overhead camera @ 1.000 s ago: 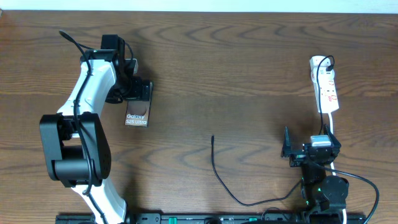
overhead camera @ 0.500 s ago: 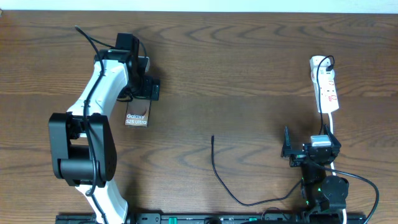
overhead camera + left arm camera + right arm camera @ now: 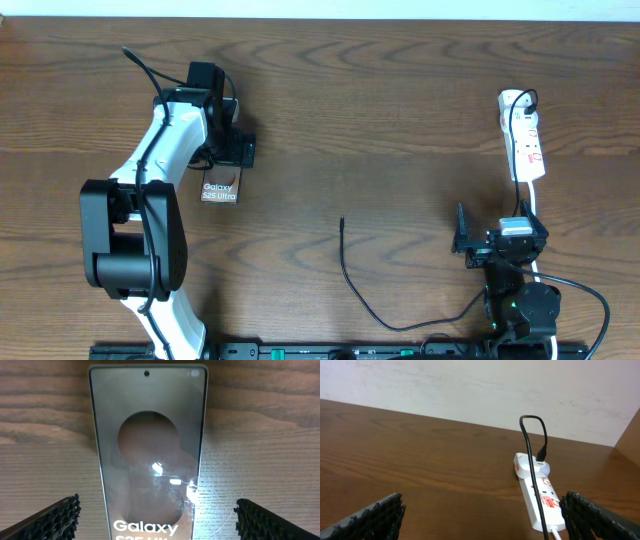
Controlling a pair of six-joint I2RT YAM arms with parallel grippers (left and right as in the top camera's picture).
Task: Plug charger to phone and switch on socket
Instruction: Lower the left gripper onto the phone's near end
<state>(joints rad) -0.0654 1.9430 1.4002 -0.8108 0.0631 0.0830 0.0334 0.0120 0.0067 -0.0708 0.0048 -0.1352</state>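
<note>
The phone [image 3: 220,187] lies flat on the table at the left, its "Galaxy S25 Ultra" text showing; in the left wrist view [image 3: 150,455] it fills the middle. My left gripper [image 3: 229,152] is open above the phone's middle, its fingers on either side of it [image 3: 157,519]. The charger cable [image 3: 352,285] lies loose in the middle, its plug tip [image 3: 342,221] pointing away. The white socket strip [image 3: 525,145] lies at the far right, also in the right wrist view [image 3: 540,495]. My right gripper [image 3: 478,243] is open and empty near the front right.
A black cable [image 3: 532,460] is plugged into the strip's far end. The strip's white cord [image 3: 533,210] runs toward my right arm. A pale wall [image 3: 485,390] stands behind the table's far edge.
My left arm has shifted slightly right, its gripper still over the phone. The phone, the charger and my right arm have not moved.
</note>
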